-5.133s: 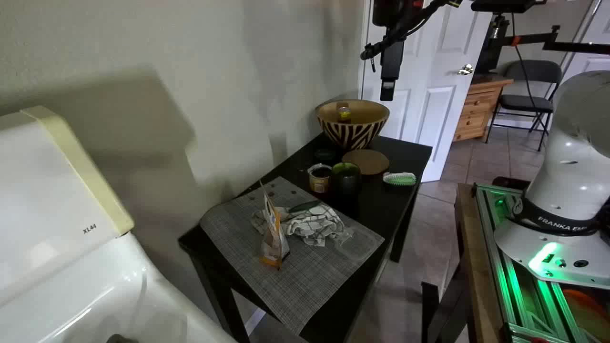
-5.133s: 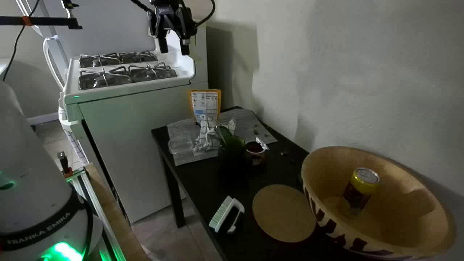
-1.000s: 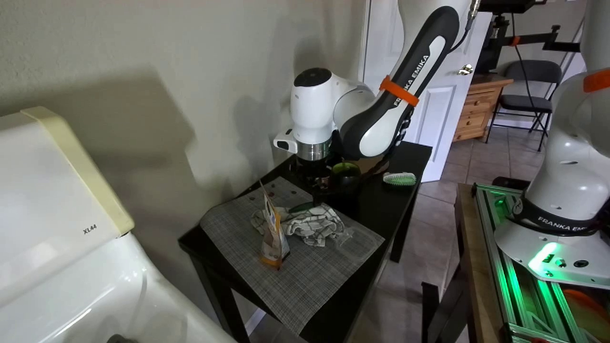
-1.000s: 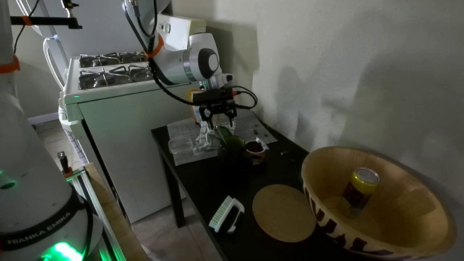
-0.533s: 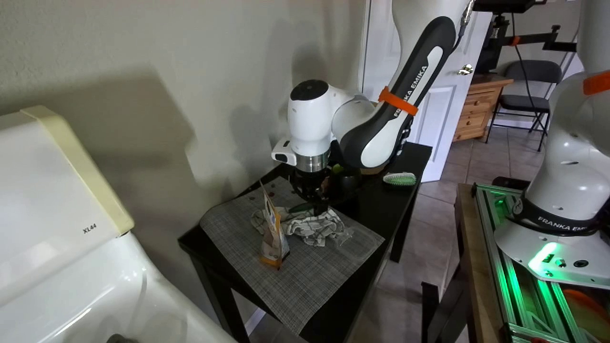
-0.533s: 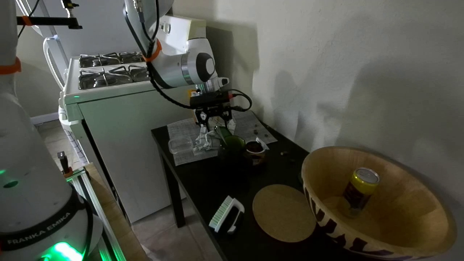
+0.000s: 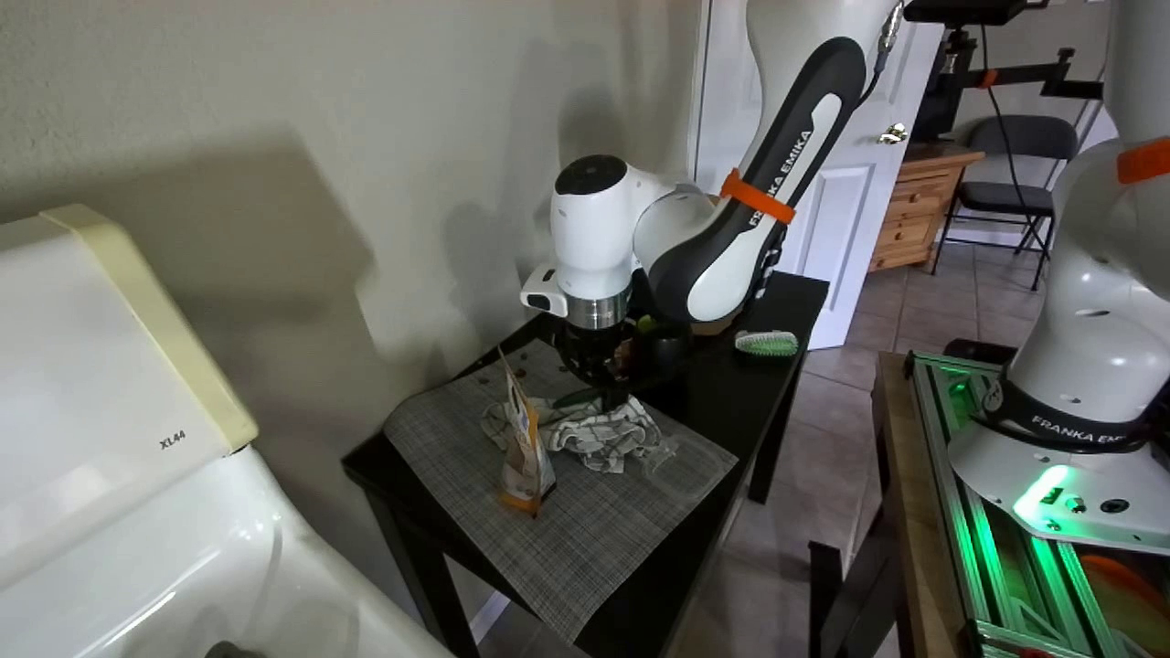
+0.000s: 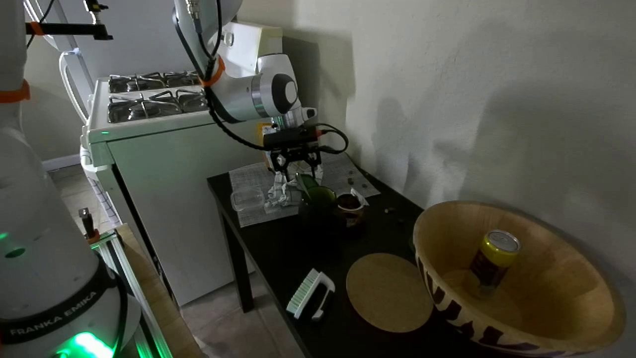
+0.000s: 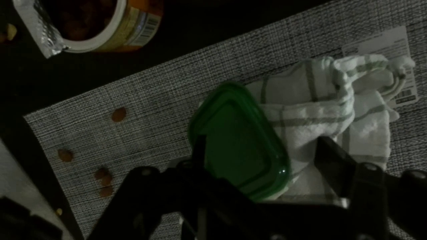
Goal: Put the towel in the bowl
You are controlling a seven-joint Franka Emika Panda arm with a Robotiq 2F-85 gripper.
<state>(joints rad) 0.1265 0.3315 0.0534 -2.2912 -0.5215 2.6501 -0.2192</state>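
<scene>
The white towel with a dark check [image 7: 608,439] lies crumpled on a grey mat; it also shows in an exterior view [image 8: 283,191] and in the wrist view [image 9: 310,116]. A green lid [image 9: 237,140] rests on part of it. My gripper [image 9: 261,138] points down and is open, one finger over the lid, the other over the towel. I cannot tell whether the fingertips touch either. The gripper also shows low over the towel in both exterior views [image 7: 611,397] [image 8: 300,175]. The large wooden bowl [image 8: 556,283] holds a yellow can [image 8: 494,258].
A standing pouch [image 7: 526,448] is beside the towel. A dark green cup [image 8: 318,204] and an opened tin [image 8: 350,211] stand nearby. A transparent container [image 8: 247,199], a brush [image 8: 308,296] and a round board [image 8: 390,293] are on the table. The wall runs along one side.
About five seconds ago the arm was high above the table. Since then the gripper has come down to the towel and lid. The towel and bowl have not visibly moved.
</scene>
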